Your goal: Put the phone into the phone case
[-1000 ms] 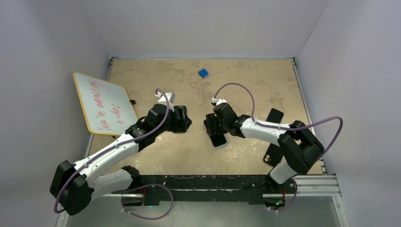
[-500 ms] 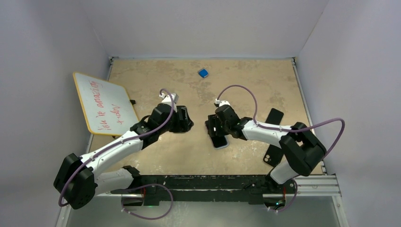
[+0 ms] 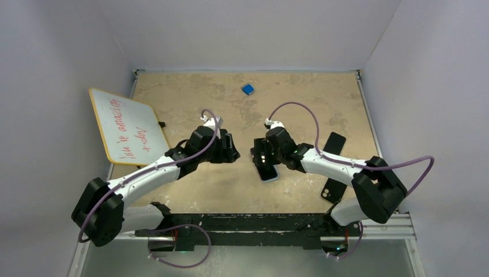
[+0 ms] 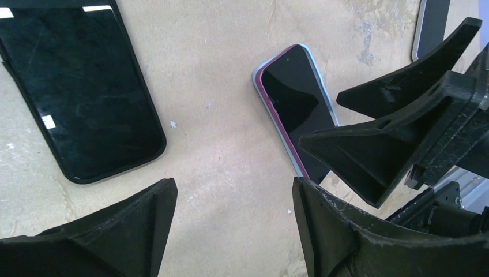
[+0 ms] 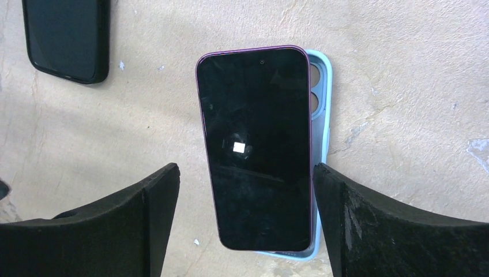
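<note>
The phone (image 5: pixel 256 144), dark-screened with a purple rim, lies face up on the light blue phone case (image 5: pixel 322 104). It sits shifted to one side, so the case's rim and camera holes show along the other edge. My right gripper (image 5: pixel 245 168) hovers over the phone's near end, open, one finger on each side and neither pad touching. In the top view the phone (image 3: pixel 267 171) is at mid-table under that gripper (image 3: pixel 260 157). My left gripper (image 3: pixel 230 151) is open just left of it, over bare table (image 4: pixel 233 184), holding nothing. The phone (image 4: pixel 297 98) lies ahead of its right finger.
A black phone-shaped slab (image 4: pixel 81 98) lies left of the left gripper's fingers, also seen as a black slab (image 5: pixel 66 37). Two more black slabs (image 3: pixel 334 141) (image 3: pixel 333 189) lie at the right. A whiteboard (image 3: pixel 128 126) leans at the left; a small blue block (image 3: pixel 248 89) sits at the back.
The right gripper's jaws have spread wider around the phone. The left arm has reached a little further right, toward the phone.
</note>
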Robot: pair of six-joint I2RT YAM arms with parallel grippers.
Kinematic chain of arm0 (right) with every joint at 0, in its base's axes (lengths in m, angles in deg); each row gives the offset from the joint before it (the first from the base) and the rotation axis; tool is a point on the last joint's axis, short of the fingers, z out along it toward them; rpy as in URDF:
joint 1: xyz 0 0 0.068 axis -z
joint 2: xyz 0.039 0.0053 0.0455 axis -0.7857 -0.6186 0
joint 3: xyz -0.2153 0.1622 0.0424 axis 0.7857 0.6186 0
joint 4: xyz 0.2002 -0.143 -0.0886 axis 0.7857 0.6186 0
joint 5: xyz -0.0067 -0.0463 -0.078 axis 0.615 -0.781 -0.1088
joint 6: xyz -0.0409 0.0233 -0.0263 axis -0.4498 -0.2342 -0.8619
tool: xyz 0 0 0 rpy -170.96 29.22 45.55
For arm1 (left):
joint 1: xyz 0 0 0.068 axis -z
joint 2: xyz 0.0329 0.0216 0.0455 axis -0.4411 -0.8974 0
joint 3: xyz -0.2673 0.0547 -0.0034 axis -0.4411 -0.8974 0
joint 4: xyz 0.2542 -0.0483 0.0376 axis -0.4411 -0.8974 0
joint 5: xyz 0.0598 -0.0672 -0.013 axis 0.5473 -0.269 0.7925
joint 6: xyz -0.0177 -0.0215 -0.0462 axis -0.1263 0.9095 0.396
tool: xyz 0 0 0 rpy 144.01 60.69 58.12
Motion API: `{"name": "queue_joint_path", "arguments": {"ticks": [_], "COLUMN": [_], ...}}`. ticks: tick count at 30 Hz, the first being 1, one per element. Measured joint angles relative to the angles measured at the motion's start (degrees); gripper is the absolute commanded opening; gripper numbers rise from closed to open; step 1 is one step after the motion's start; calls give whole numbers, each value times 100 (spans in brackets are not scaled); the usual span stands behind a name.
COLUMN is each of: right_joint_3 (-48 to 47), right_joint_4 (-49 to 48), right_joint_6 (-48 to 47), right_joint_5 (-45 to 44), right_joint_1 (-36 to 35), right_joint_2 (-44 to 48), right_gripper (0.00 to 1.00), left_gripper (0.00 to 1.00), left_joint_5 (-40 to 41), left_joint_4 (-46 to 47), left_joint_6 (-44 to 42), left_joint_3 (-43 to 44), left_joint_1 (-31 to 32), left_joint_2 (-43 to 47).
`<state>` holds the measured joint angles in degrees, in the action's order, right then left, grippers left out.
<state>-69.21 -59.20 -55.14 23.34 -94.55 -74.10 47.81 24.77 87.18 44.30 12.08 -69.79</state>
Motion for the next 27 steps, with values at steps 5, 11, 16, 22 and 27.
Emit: {"name": "queue_joint_path", "arguments": {"ticks": [5,11,16,22,27], "right_joint_3": [0,227,592,820,817], "right_joint_4": [94,-4,-260,-494,-778], "right_joint_6": [-7,-13,-70,-291,-527], "right_joint_5": [24,275,763,1394,1961], "right_joint_1": [17,203,697,1405,1665], "right_joint_2": [105,136,170,249,39], "right_gripper": [78,70,67,60,57], "left_gripper": [67,60,55,49,43], "left_joint_5": [-221,-442,-544,-691,-809], "left_joint_4": [162,601,1088,1493,1617], "left_joint_6": [79,136,256,382,385], "left_joint_3": [74,225,267,505,857], "left_joint_1": [2,13,48,57,57], "left_joint_2": [-293,-920,-1438,-2151,-2702]}}
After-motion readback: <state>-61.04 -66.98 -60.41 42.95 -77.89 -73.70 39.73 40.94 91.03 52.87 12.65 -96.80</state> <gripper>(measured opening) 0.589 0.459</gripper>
